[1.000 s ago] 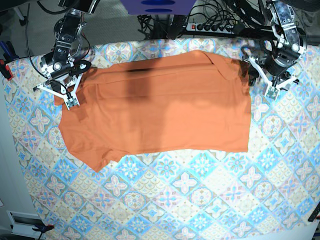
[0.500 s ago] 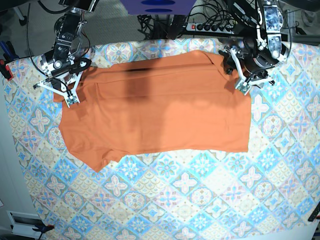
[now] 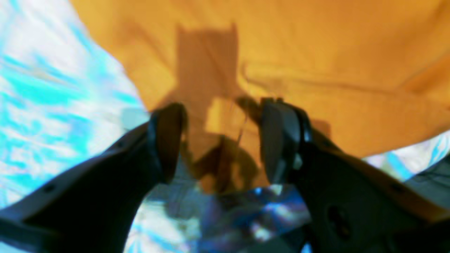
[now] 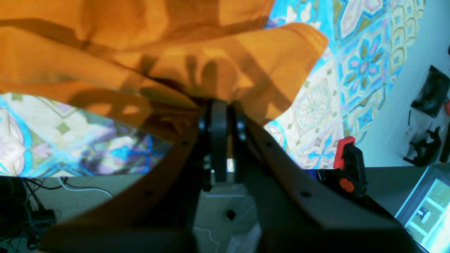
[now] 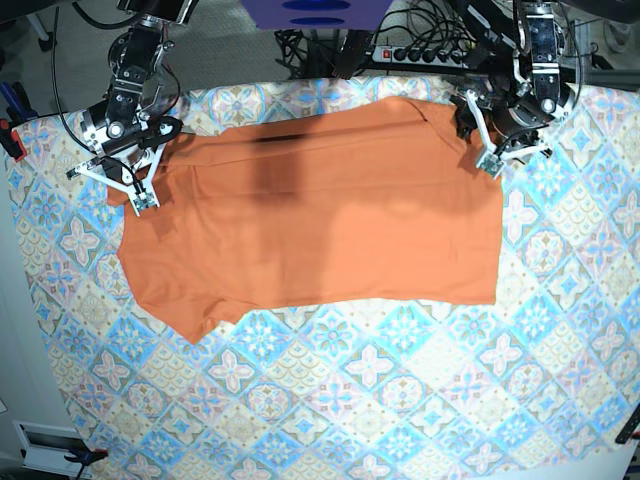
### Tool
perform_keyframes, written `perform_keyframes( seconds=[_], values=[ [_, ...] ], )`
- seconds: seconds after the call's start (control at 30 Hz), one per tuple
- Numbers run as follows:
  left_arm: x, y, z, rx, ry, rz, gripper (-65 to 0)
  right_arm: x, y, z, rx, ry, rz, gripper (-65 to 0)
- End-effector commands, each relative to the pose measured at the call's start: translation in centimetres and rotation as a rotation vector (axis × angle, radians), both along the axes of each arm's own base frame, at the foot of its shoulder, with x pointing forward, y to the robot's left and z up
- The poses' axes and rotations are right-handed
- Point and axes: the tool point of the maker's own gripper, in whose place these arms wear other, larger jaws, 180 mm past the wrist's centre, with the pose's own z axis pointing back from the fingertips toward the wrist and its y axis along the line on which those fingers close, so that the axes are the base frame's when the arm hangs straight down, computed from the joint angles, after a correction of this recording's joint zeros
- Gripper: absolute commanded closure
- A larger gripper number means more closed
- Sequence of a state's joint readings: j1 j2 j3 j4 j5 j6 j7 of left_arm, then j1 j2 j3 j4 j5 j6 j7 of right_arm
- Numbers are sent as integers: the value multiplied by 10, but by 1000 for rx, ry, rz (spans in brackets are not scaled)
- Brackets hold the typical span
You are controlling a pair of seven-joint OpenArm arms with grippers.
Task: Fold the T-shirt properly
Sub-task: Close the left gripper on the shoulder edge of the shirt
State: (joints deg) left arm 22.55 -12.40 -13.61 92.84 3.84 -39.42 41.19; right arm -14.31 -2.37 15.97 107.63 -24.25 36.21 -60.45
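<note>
The orange T-shirt [image 5: 320,220] lies spread flat on the tile-patterned cloth [image 5: 380,400]. At its far left corner in the base view, my right gripper [image 5: 138,198] is shut on the shirt's edge. The right wrist view shows that gripper [image 4: 219,105] pinching bunched orange fabric [image 4: 158,63] at its tips. My left gripper [image 5: 478,145] is at the far right corner of the shirt and stands open. In the blurred left wrist view its gripper [image 3: 223,140] straddles the shirt's edge [image 3: 281,52], the two fingers [image 3: 168,140] well apart.
The patterned cloth covers the whole table, with bare cloth in front of the shirt. A power strip [image 5: 430,55] and cables lie behind the far edge. A red clamp [image 5: 10,140] sits at the left table edge and also shows in the right wrist view [image 4: 346,165].
My left arm swung in from right of the shirt to its far right corner, jaws still open. The right gripper stayed shut on the left corner.
</note>
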Motion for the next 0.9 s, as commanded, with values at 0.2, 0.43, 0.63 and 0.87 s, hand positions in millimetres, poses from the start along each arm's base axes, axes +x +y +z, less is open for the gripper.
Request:
perform_keyframes(
  seconds=[0.2, 0.43, 0.63, 0.87],
  values=[
    [-11, -20, 2, -18, 13, -76, -360, 6, -3, 7, -15, -27, 3, -11],
    [-17, -36, 31, -69, -47, -102, -360, 8, -3, 8, -15, -32, 3, -11],
    [-24, -27, 16, -69, -1, -87, -340, 8, -3, 8, -15, -32, 3, -11],
    [-40, -32, -5, -82, 78, -103, -157, 8, -3, 9, -15, -33, 3, -11]
  ],
)
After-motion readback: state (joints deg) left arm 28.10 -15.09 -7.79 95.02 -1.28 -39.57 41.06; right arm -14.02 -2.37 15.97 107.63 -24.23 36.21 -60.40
